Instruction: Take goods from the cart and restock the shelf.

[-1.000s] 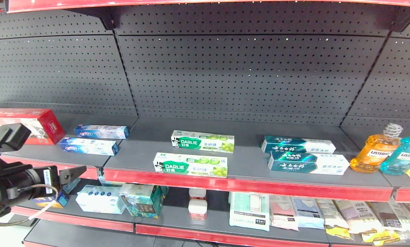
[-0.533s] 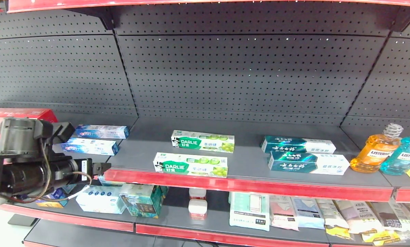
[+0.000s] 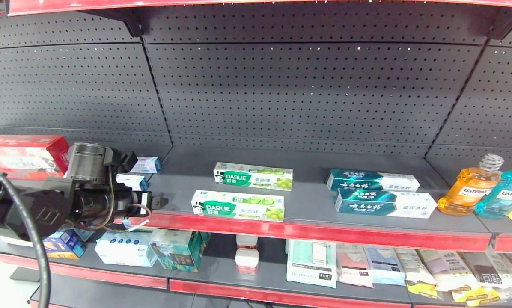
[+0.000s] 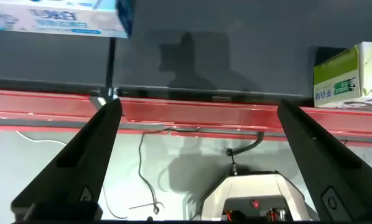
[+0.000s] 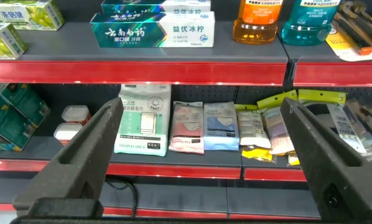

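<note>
Shelf (image 3: 307, 201), middle tier — green toothpaste boxes (image 3: 237, 205), 2; teal boxes (image 3: 384, 202), 2; blue boxes (image 3: 147, 164), 2; mouthwash bottles (image 3: 468, 188), 2; red box (image 3: 25, 156), 1. Left gripper (image 3: 161, 201) at front lip, fingers apart, empty — right gripper (image 5: 201, 102) likewise spread.

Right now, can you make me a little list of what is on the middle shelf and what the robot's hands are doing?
Left hand: open, empty, by the shelf's red edge
Right hand: open, empty
Shelf middle: two green toothpaste boxes
Right of them: two teal toothpaste boxes
Far right: orange bottle, blue bottle
Far left: red box
</note>
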Robot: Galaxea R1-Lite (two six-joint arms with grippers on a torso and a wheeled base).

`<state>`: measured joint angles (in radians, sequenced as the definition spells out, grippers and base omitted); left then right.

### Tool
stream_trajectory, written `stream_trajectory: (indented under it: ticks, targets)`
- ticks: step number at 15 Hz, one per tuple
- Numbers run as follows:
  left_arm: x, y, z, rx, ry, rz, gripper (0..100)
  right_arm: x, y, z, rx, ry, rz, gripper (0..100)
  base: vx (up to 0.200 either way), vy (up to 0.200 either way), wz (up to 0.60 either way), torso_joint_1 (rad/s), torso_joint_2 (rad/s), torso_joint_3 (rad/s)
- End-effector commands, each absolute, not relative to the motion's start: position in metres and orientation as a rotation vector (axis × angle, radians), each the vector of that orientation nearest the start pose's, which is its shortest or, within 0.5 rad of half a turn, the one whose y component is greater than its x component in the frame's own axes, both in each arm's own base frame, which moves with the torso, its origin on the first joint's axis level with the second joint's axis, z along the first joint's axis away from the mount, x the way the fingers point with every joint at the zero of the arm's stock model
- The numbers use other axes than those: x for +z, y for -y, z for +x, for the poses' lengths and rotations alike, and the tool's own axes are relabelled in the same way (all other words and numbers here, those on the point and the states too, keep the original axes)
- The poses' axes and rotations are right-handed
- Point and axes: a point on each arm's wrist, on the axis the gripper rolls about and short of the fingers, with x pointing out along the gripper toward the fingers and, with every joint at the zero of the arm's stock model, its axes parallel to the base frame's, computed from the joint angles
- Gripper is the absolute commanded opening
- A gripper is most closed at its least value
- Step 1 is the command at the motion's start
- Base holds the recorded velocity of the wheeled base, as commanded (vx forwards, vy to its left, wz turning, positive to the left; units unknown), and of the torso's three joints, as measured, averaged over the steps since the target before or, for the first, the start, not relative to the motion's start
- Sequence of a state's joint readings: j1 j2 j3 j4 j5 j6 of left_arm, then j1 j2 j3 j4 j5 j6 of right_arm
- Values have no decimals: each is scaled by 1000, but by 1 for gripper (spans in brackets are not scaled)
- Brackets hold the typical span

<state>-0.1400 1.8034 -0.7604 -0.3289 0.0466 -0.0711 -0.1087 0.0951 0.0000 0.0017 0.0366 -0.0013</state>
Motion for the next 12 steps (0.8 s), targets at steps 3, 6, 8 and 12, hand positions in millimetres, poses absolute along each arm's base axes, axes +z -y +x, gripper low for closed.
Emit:
stream_trajectory:
  ticks: [3, 6, 8, 12]
  targets:
    - [98, 61, 320, -109, -734, 17, 100, 77, -3, -15, -72, -98, 6, 100, 0, 0, 0, 0, 0, 0]
    - [93, 68, 329, -122, -733, 24, 100, 77, -3, -15, -72, -98, 6, 100, 0, 0, 0, 0, 0, 0]
    - [89, 70, 333, -128, -731, 28, 100, 77, -3, -15, -72, -98, 6, 100, 0, 0, 0, 0, 0, 0]
    - [87, 79, 340, -141, -719, 38, 100, 77, -3, -15, -72, -98, 6, 100, 0, 0, 0, 0, 0, 0]
